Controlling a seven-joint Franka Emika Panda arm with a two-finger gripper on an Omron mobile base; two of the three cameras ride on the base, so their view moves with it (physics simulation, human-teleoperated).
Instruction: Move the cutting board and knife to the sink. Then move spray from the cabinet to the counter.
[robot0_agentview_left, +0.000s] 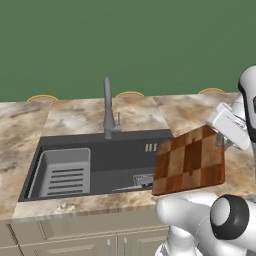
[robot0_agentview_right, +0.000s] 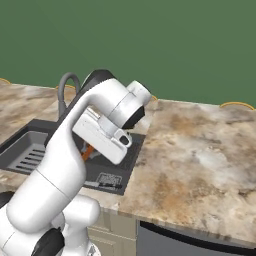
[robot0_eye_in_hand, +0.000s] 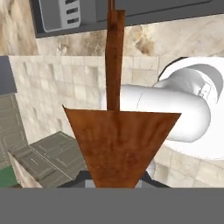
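One board: a checkered wooden cutting board (robot0_agentview_left: 189, 161) is held upright on its edge, lifted off the worktop (robot0_agentview_left: 75, 118), its lower left corner hanging over the right end of the sink (robot0_agentview_left: 125, 160).
Tool: the tool (robot0_agentview_left: 219, 140) is pressed together on the board's upper right edge; in the hand view the board (robot0_eye_in_hand: 120, 144) is seen edge-on, rising from between the fingertips at the bottom.
Sink: a dark basin is set into the worktop, with a tall grey faucet (robot0_agentview_left: 107, 108) behind it and a light grey ribbed basket (robot0_agentview_left: 64, 172) in its left half.
Sink floor: a small patterned patch is seen just left of the board's lower corner; what it is cannot be told.
Board in right base view: only a thin orange-brown sliver (robot0_agentview_right: 88, 150) is visible beneath the arm, over the basin (robot0_agentview_right: 120, 165).
Worktop: beige-brown marbled stone is spread around the sink and far to the right (robot0_agentview_right: 200, 160).
Wall: a plain green surface is seen behind the worktop.
Below: beige drawer fronts (robot0_agentview_left: 75, 235) are seen under the worktop's front edge.
Knife: it can be made out on the sink floor in the left base view.
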